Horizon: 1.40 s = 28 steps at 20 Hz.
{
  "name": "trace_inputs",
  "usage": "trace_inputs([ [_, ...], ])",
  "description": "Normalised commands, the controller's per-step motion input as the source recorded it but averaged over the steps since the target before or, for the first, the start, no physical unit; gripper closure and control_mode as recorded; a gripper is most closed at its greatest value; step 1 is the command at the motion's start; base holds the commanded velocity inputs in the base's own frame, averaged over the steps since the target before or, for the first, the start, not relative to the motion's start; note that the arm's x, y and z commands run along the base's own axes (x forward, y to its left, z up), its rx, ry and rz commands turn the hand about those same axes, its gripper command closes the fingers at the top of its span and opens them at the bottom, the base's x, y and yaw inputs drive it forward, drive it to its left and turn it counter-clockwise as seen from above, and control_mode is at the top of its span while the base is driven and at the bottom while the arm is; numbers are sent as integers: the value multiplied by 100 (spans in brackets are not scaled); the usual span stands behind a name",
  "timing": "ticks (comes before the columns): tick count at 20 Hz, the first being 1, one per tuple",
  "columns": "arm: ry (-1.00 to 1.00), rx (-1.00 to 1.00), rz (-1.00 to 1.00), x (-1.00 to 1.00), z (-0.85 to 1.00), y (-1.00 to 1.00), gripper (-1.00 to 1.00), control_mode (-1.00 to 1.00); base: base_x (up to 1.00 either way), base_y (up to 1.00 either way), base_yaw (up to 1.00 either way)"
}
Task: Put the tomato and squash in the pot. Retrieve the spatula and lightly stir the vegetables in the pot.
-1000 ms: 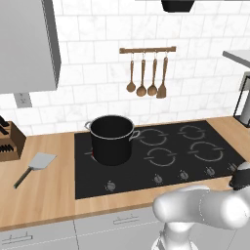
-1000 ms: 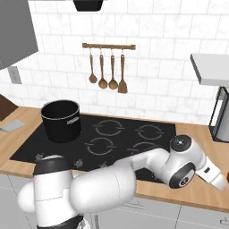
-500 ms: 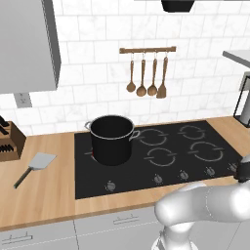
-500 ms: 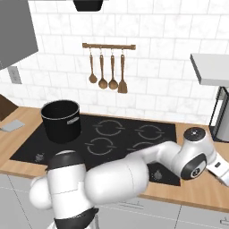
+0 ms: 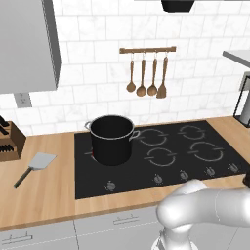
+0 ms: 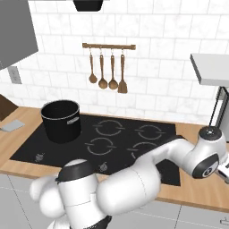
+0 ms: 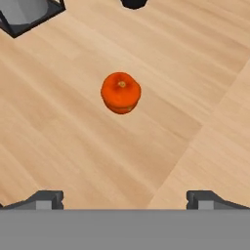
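Lying on the wood counter at the far left is the spatula (image 5: pixel 36 164). The pot (image 5: pixel 112 139) stands on the stove (image 5: pixel 195 166). Off to the right, the tomato (image 7: pixel 121 93) sits under the wide-open gripper (image 7: pixel 126 199).

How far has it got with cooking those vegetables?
Nothing looks done yet. The small red-orange tomato lies on the wooden counter below the open claw, ungrasped. The tall black pot waits on the stove; the grey-bladed spatula lies untouched. Loading and stirring remain.
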Motion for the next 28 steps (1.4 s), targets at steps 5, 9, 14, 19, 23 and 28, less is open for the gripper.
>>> trace_inputs([
  [5,0,5,2,3,0,-26,-100,-100,0,0,0],
  [9,0,3,0,8,-1,-20,-100,-100,0,0,0],
  [14,0,3,0,12,-12,-11,-100,-100,0,0,0],
  [19,0,2,0,14,-18,-17,-100,-100,0,0,0],
  [23,0,0,0,15,-20,-20,-100,-100,0,0,0],
  [28,-1,0,0,19,-16,-15,-100,-100,0,0,0],
])
